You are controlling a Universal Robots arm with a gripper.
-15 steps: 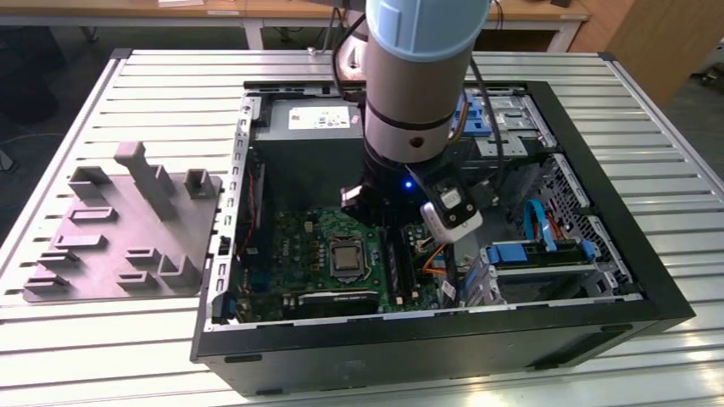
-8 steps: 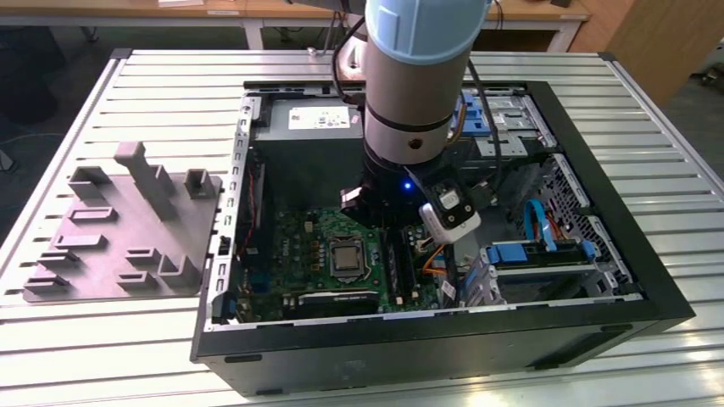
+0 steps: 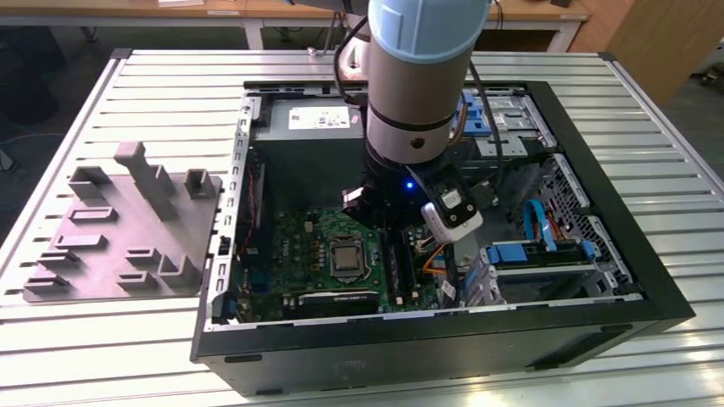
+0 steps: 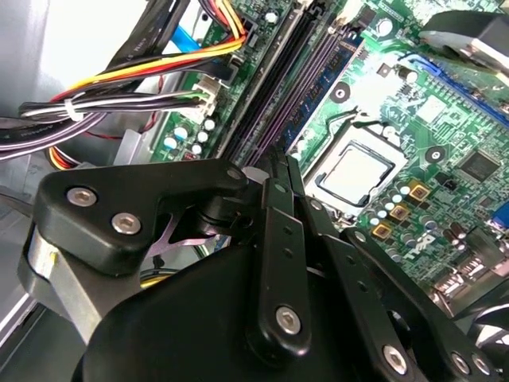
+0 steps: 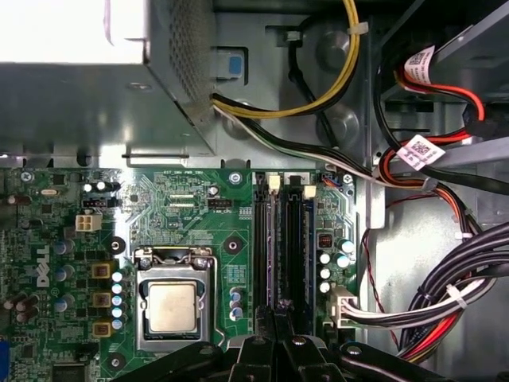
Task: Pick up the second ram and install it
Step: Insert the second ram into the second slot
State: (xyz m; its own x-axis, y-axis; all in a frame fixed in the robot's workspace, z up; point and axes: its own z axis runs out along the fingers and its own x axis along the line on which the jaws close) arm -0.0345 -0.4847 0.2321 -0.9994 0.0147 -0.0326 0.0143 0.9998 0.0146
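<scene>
Green motherboard (image 5: 183, 199) logged under tool (image 5: 274, 318), pinched narrow over ram slots (image 5: 286, 239); contents of grip undetermined; risked skewed seating and strained board through misalignment

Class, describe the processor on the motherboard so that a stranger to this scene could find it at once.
Start at the open black computer case on the slatted table; a green motherboard lies on its floor. Beside the long black memory slots sits the processor. It alone is a flat, bare silver square clamped in a metal frame.
</scene>
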